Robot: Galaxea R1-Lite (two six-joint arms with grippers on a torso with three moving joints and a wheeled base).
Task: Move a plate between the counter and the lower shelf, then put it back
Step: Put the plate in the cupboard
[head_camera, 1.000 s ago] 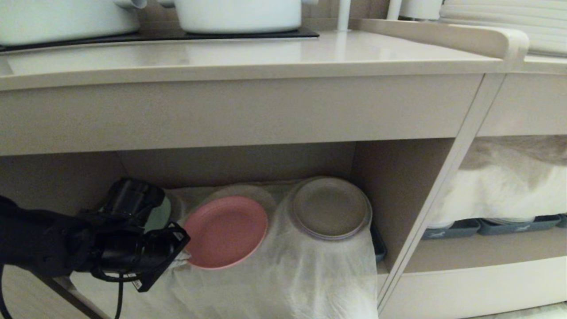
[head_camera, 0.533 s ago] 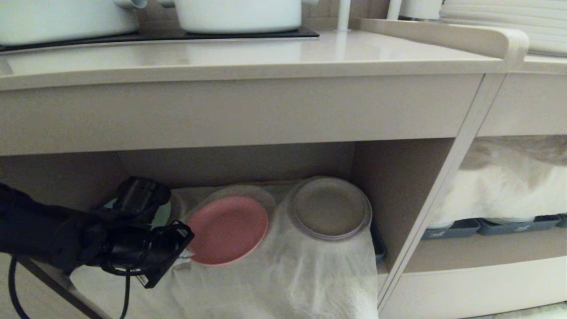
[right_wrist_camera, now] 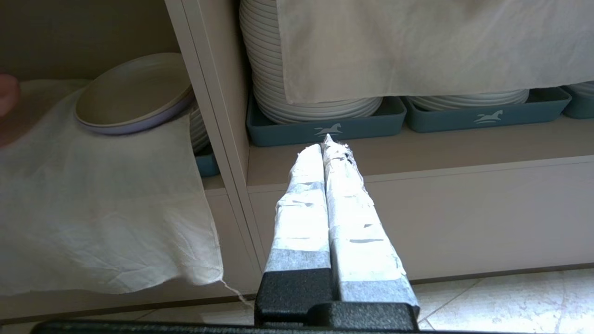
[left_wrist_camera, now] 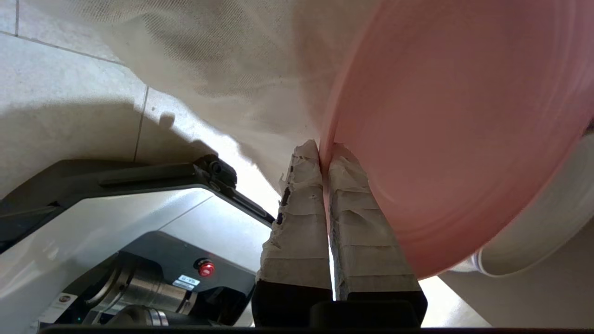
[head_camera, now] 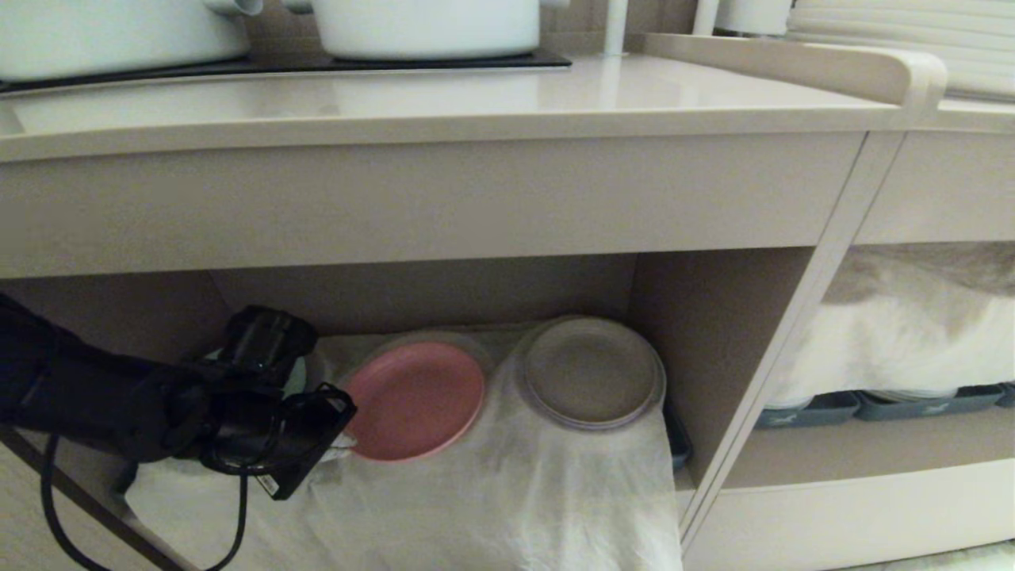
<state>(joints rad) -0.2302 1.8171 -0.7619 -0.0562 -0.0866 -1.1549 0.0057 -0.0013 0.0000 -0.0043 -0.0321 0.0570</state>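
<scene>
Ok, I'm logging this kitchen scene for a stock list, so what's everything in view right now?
pink plate: one, pink, lower shelf, edge pinched by left gripper
grey plate: one, grey-beige, on cloth beside the pink plate
white cloth: one, lining lower shelf, hanging over its front
counter: one, beige, above
pots: two, white, on the hob
white plates: stacks, in grey trays, right compartment
left gripper: shut on plate rim
right gripper: shut, idle, before the trays
</scene>
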